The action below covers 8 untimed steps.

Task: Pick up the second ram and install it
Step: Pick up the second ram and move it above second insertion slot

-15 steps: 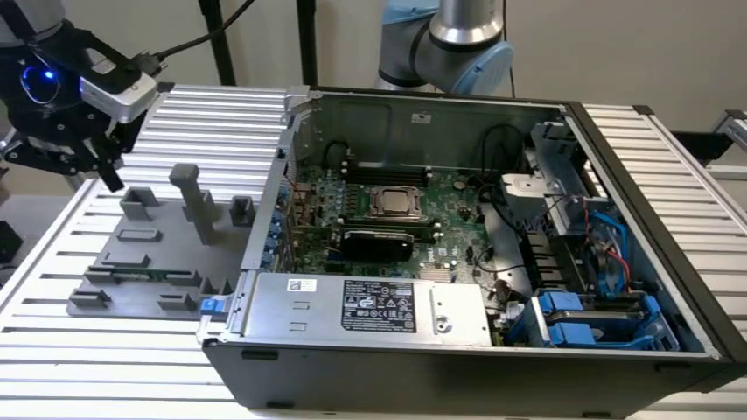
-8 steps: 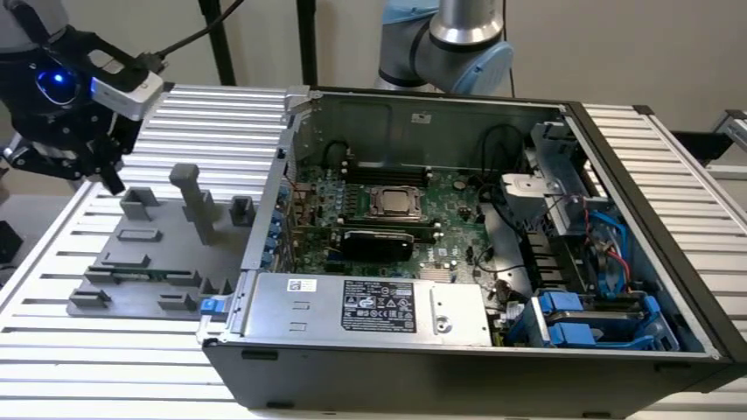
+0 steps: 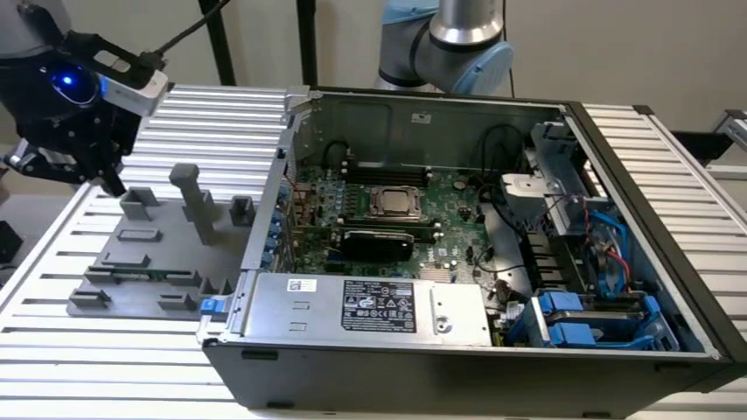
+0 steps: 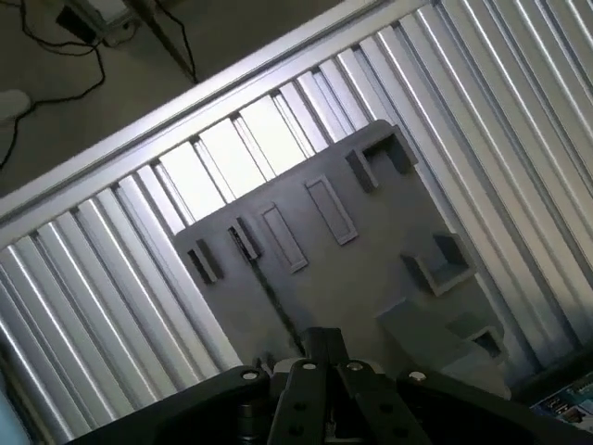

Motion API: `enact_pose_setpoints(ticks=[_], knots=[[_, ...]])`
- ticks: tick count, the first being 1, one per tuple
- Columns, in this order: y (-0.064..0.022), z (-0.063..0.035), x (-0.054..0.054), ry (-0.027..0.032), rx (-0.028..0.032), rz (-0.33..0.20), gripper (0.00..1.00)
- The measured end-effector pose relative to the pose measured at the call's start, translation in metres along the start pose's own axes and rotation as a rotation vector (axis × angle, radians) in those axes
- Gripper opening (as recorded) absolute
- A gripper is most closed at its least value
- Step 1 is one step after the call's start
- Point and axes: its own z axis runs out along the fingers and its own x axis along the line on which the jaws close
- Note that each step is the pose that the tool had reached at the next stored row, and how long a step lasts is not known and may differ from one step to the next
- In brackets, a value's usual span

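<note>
Wrist view puts the black robot gripper (image 4: pixel 324 357), jaws closed and empty, above the grey plastic fixture tray (image 4: pixel 371 273), where the thin green ram stick (image 3: pixel 131 276) lies unpicked, so the approach step seems underway, calling for alignment along it and descent.
</note>
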Motion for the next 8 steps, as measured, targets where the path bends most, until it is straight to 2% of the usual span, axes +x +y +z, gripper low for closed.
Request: enact_pose_setpoints(ticks=[8], knots=[[-0.0003, 0.0043, 0.0001, 0.0071, -0.0029, -0.145, 0.00]])
